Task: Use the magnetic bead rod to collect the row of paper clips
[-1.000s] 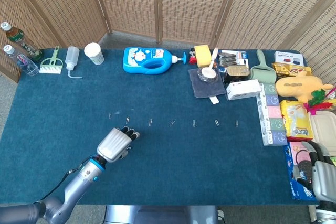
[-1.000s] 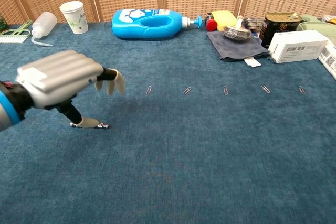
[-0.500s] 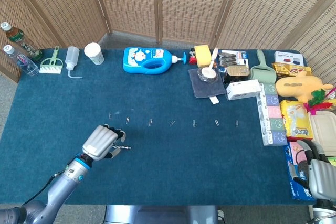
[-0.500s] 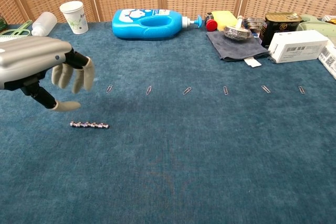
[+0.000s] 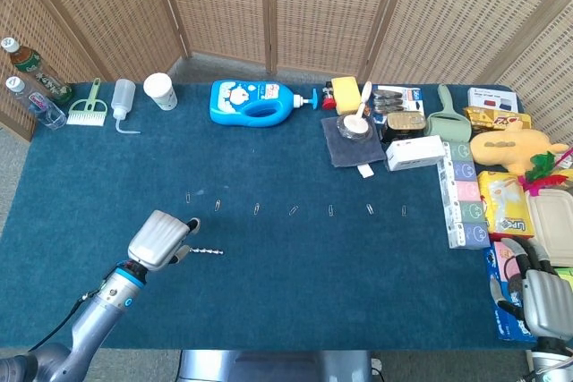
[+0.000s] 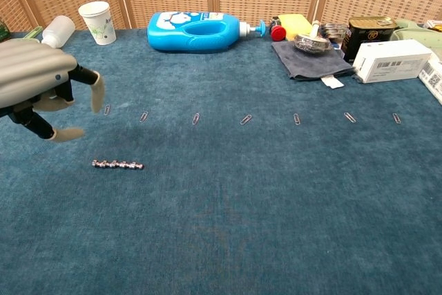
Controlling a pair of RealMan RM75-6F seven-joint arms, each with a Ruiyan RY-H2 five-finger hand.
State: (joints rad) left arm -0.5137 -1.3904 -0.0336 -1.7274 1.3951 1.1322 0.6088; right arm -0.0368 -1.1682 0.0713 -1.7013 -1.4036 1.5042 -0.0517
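The magnetic bead rod (image 6: 118,165) lies flat on the blue table cloth (image 6: 242,212), just in front of the row of paper clips (image 6: 246,119). The left hand (image 6: 38,86) hovers beside it, fingers apart, holding nothing. The right hand (image 5: 543,303) sits at the table's right edge; its grip cannot be told.

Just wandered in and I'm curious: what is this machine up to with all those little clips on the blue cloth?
It is meant to gather the row of paper clips with the magnetic bead rod. Right now the rod lies on the blue table, nearer the robot than the row, and nothing holds it. The left hand hovers just left of it, holding nothing. The right hand sits idle at the table's far right edge. No clip has stuck to the rod.
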